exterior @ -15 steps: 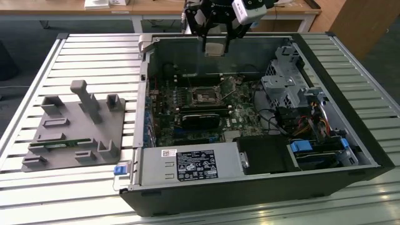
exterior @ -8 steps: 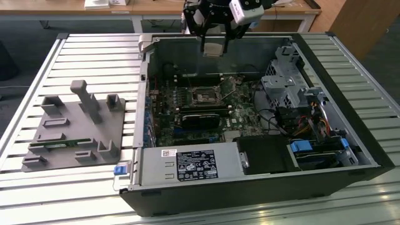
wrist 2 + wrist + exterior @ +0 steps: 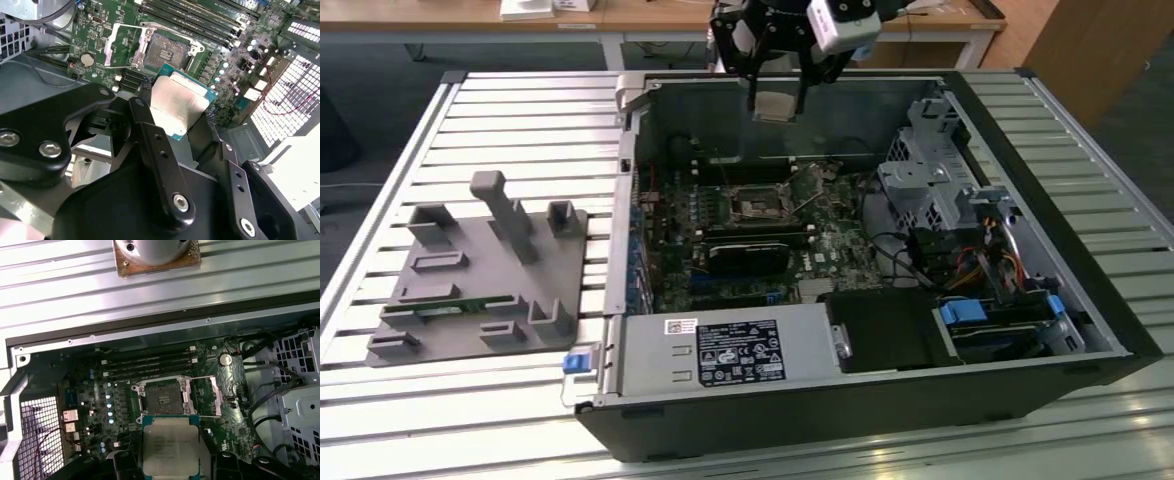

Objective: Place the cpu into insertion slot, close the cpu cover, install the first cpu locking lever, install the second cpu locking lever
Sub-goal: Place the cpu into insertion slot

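I have the gripper [image 3: 775, 108] closed on two opposite edges of the chip [image 3: 170, 446], held above the open computer case [image 3: 854, 400], while the bare socket [image 3: 162, 399] lies lower down on the board [image 3: 100, 390], not yet straight under the chip, its cover [image 3: 214, 396] swung open alongside.

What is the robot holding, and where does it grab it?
The gripper holds the cpu, pinched by two opposite edges. The chip is not yet in the insertion slot.
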`<state>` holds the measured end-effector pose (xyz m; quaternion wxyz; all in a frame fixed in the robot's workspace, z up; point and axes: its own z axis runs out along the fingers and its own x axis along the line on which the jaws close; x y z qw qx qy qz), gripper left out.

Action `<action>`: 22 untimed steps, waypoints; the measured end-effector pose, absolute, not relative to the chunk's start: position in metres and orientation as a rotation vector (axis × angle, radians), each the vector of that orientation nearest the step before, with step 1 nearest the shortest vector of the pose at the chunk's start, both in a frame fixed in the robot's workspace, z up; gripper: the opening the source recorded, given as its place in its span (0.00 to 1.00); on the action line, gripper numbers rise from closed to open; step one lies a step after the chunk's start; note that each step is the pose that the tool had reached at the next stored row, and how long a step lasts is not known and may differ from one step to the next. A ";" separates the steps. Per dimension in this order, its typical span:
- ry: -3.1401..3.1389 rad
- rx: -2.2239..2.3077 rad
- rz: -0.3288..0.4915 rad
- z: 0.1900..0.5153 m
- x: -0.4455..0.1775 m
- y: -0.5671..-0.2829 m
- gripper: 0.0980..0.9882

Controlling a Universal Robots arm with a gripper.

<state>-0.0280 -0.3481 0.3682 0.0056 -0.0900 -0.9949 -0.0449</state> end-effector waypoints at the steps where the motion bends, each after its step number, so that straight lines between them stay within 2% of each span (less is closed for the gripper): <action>1: -3.114 -0.285 -0.141 0.368 -0.028 -0.348 0.49; 22: -3.109 -0.352 -0.141 0.368 -0.029 -0.348 0.49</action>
